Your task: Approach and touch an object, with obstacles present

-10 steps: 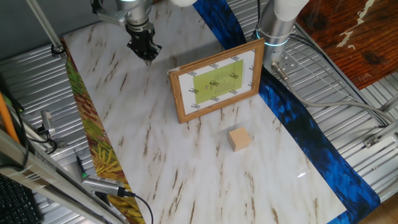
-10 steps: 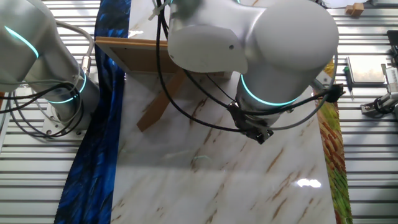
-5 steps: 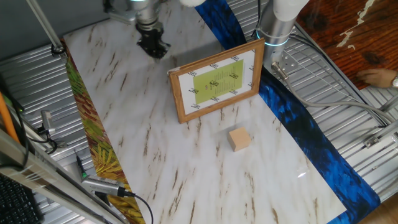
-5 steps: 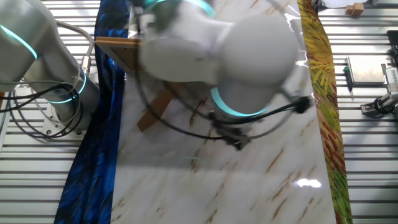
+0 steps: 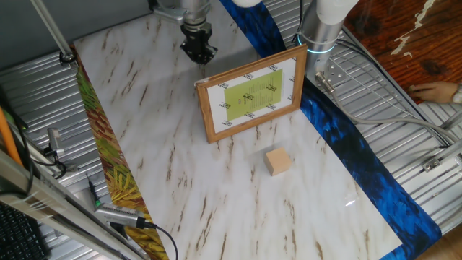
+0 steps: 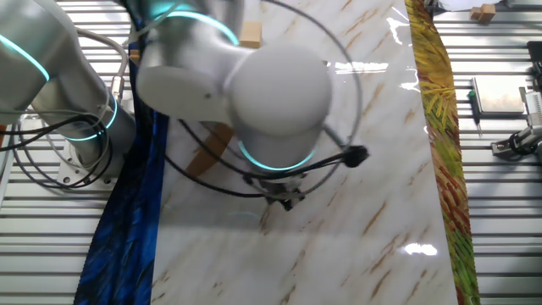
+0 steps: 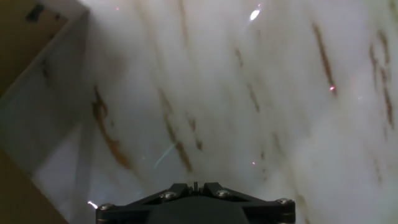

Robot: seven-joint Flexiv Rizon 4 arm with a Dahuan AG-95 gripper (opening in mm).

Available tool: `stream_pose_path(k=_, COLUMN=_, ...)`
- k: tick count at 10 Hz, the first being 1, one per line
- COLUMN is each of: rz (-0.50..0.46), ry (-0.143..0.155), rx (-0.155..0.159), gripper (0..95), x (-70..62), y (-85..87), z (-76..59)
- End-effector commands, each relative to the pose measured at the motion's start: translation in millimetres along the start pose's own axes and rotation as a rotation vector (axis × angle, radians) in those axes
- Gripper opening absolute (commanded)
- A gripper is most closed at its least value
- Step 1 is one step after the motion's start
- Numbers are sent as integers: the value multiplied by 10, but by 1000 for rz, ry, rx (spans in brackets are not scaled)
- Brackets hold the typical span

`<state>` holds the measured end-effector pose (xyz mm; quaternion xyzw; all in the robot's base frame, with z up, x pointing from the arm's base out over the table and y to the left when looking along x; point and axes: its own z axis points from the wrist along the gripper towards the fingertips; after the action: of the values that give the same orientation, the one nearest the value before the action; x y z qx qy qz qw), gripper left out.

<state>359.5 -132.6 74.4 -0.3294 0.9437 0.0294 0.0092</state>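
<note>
A: Where is the hand (image 5: 198, 52) and what is it doing?

B: It hangs above the far part of the desk (image 5: 159, 144), behind the framed picture (image 5: 251, 94), pointing down at bare marble. Its fingers look drawn close together and they hold nothing, though they are small and dark, so I judge that loosely.

A: Does the camera on the hand confirm that?

B: Yes. That view shows the dark fingers along the bottom edge; the fingertips are closed together with nothing between them. Beyond them lies veined marble, with a tan strip in the left corner that is probably the back of the picture (image 7: 28, 34).

A: And the cube?

B: The small wooden cube (image 5: 277, 161) sits on the desk in front of the picture, nearer the camera and a little to the right, well apart from the hand. The picture stands tilted between them.

A: Why stay so high?

B: I'd judge the height gives room to pass over or round the frame without knocking it; going straight across low would hit it.

A: What about the other fixed camera?

B: The arm's big white joint (image 6: 271, 89) fills it. The picture is mostly hidden, only its prop (image 6: 210, 149) showing, and the cube (image 6: 250, 35) peeks out above the arm.
</note>
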Motion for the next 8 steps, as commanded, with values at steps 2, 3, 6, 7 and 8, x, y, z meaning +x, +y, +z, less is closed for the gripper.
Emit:
stream_pose_path(k=2, rz=4, ry=-29, rx=-17, gripper=0, x=75, y=75, z=126)
stream_pose_path(k=3, rz=6, ry=-25, rx=-15, gripper=0, x=83, y=84, z=143)
stream_pose_path(k=6, rz=3, ry=-27, rx=-14, gripper=0, x=92, y=95, z=155)
stream_pose_path(k=7, rz=1, ry=-27, rx=-14, gripper=0, x=93, y=96, z=156)
stream_pose_path(k=8, rz=-2, ry=-28, rx=-13, gripper=0, x=98, y=99, z=156)
